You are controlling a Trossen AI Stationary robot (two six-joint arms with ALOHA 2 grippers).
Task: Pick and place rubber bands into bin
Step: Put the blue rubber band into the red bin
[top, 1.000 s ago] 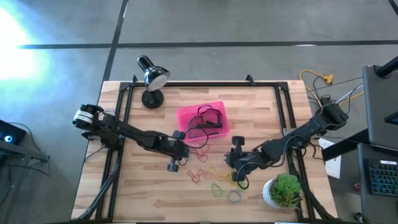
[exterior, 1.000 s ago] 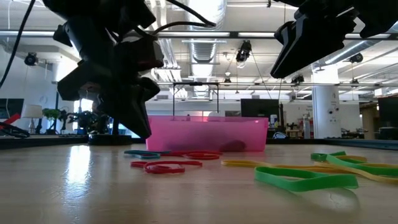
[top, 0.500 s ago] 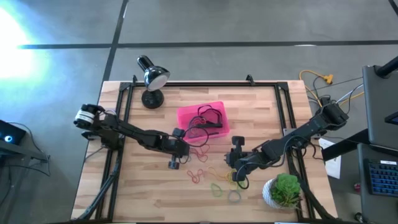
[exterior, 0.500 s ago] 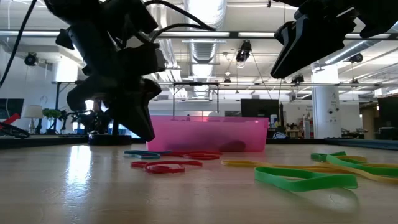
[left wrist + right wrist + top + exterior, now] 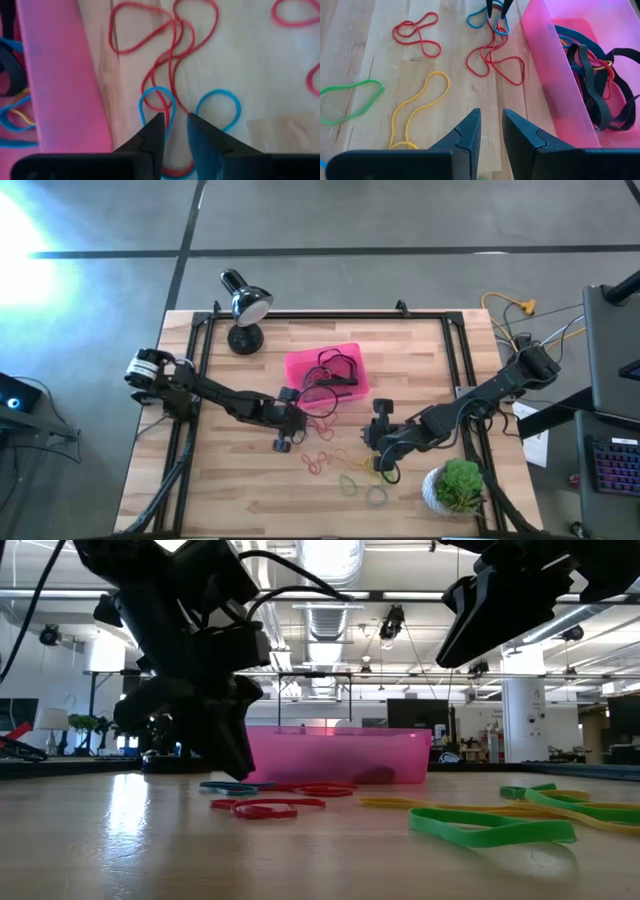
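Your left hand, shut a second ago, now stands narrowly parted over the blue band, seemingly not gripping; right hand unchanged, narrow, empty.

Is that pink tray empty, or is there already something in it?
Not empty: the pink tray already holds several rubber bands, black, blue and red.

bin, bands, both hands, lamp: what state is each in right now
bin: upright, some bands inside
blue band: flat on table, beside bin
red bands: tangled on table
left hand: open slightly, at blue band
right hand: open slightly, empty, above table
lamp: upright
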